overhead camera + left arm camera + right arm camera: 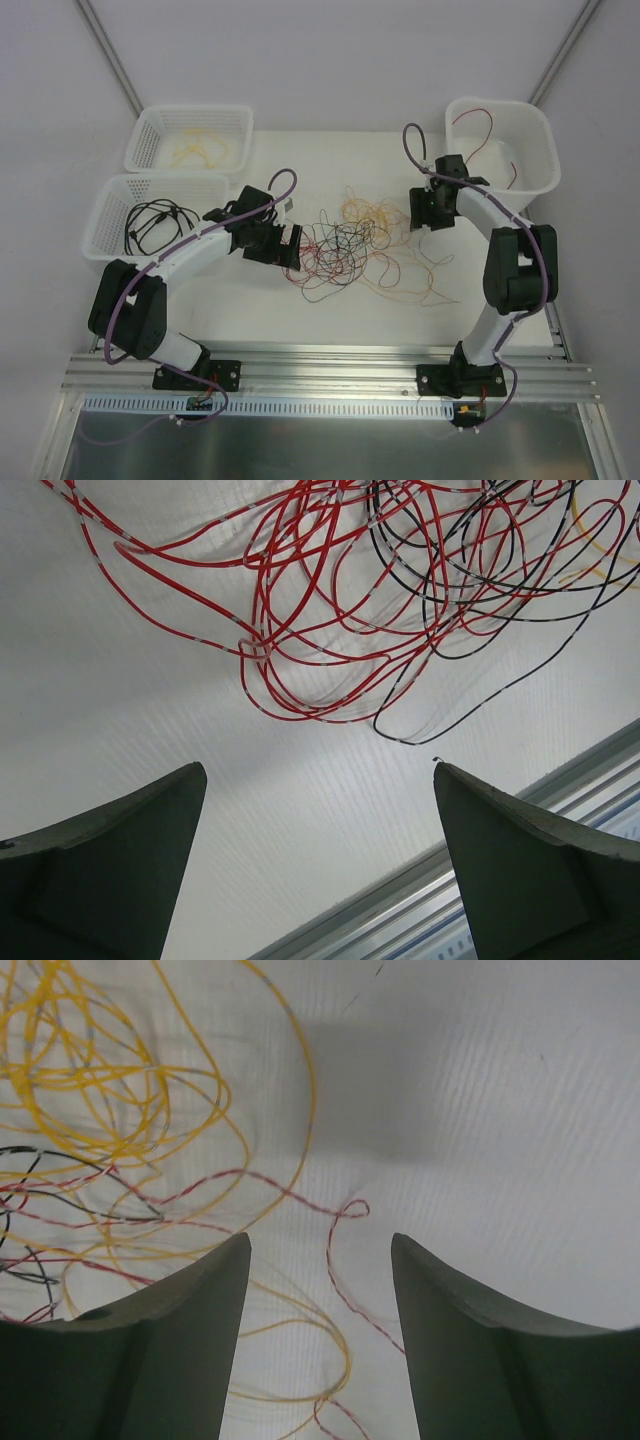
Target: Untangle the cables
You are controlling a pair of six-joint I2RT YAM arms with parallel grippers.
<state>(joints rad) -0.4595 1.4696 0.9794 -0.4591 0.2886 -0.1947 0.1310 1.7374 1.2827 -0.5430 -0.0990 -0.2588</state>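
The cables (350, 248) lie in a messy pile in the middle of the table (250, 310), between both arms. The left gripper (290, 245) is wide open and empty, beside the red loops (300, 630). The right gripper (418, 215) is half open and empty, over the yellow loops (120, 1090). It is best to pinch one loose loop at the edge and pull it slowly outward. The pile stretches from side to side, and its loops point every way.
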